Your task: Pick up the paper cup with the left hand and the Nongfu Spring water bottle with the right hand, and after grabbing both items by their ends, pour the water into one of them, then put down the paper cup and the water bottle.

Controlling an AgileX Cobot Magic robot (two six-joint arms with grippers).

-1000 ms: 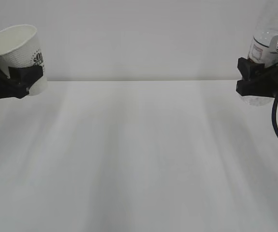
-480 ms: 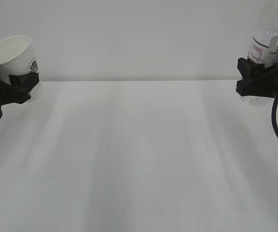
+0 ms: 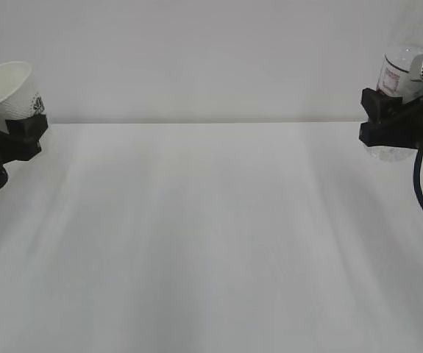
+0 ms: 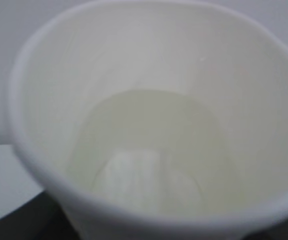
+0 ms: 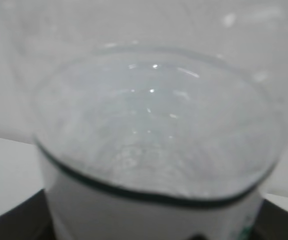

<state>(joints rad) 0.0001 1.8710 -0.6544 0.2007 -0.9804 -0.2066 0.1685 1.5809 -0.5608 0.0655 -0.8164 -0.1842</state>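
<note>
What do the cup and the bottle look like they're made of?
The paper cup: likely matte white paper, with dimpled outer texture, printed logo and rolled rim. The water bottle: apparently clear, glossy thin plastic; the wall shows through it, and it carries a red-and-white label.

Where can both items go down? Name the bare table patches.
Nothing stands on the white table: bare from under the left claw holding the paper cup across to the right claw holding the water bottle. Crowding only at those edges.
</note>
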